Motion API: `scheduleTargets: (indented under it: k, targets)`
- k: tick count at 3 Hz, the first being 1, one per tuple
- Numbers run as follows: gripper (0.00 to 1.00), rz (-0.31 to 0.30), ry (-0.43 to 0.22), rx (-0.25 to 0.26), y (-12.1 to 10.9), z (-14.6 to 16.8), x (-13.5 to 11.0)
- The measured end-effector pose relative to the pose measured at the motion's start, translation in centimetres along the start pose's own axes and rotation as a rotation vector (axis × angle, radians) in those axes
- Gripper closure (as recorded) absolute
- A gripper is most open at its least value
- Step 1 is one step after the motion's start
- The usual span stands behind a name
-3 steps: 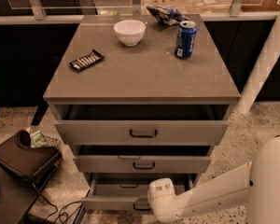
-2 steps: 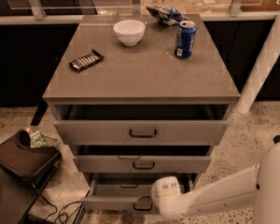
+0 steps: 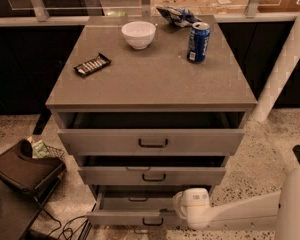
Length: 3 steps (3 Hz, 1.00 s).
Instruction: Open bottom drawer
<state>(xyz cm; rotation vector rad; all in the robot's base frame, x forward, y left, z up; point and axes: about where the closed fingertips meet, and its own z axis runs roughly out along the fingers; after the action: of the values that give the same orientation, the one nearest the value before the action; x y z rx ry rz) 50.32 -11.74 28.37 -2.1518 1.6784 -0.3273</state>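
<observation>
The bottom drawer (image 3: 125, 217) is the lowest grey front of the cabinet, with a small dark bar handle (image 3: 152, 223). It stands pulled out past the two drawers above, and a strip of its grey inside shows. My gripper (image 3: 177, 210) is at the right part of that drawer front, just above and right of the handle, on the end of the white arm (image 3: 240, 215) that comes in from the lower right. The white wrist hides the point of contact.
The middle drawer (image 3: 152, 175) and top drawer (image 3: 152, 142) are also partly out. A white bowl (image 3: 138, 34), blue can (image 3: 198, 42), dark snack bar (image 3: 92, 64) and snack bag (image 3: 176, 15) lie on the cabinet top. A dark bag (image 3: 25, 170) lies on a black table at left, and cables lie on the floor beside it. A white post (image 3: 282, 69) stands at right.
My wrist has shifted a little to the right along the bottom drawer front. The drawer front sits about where it was, perhaps slightly further out.
</observation>
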Motion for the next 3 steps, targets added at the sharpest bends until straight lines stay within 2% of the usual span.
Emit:
scheduleTargets:
  k: [2, 3]
  targets:
    - [1.0, 0.102, -0.043, -0.022, 1.7, 4.9, 2.9]
    - [1.0, 0.137, -0.044, -0.039, 2.5, 7.2, 3.2]
